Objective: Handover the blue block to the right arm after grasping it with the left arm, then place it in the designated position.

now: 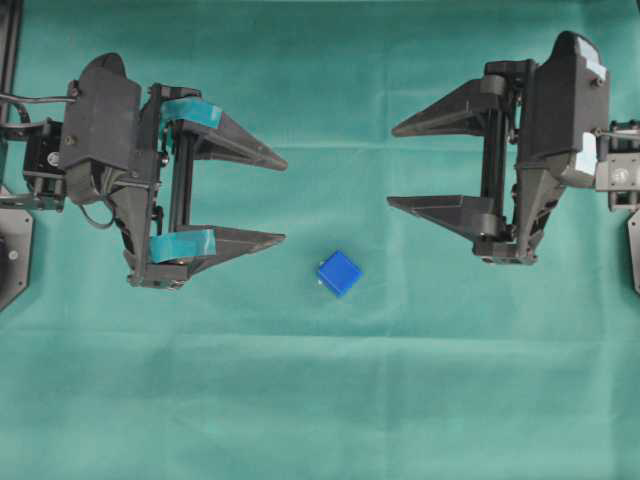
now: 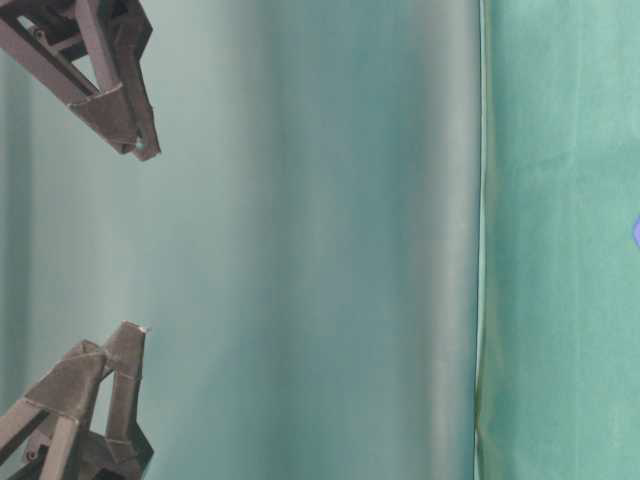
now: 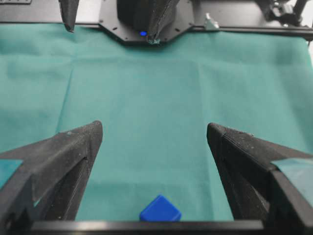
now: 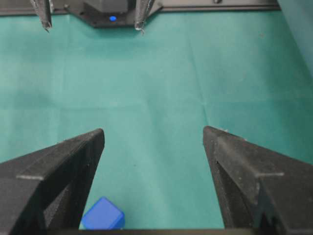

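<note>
The blue block (image 1: 339,272) lies on the green cloth (image 1: 320,400) of the worktop, a little below the centre of the overhead frame, turned corner-on and touched by nothing. The left claw (image 1: 283,200), the one with teal tape bands, stands released at mid-left, jaws spread wide, its lower tip near the block but apart from it. The right claw (image 1: 392,167), all black, hangs at upper right, also released and empty. No white marks of the designated position can be made out. This looks like the very start: the first grasp is not yet made. Next, the left claw must come down and toward the lower centre, straddle the block, and clench on two opposite faces
</note>
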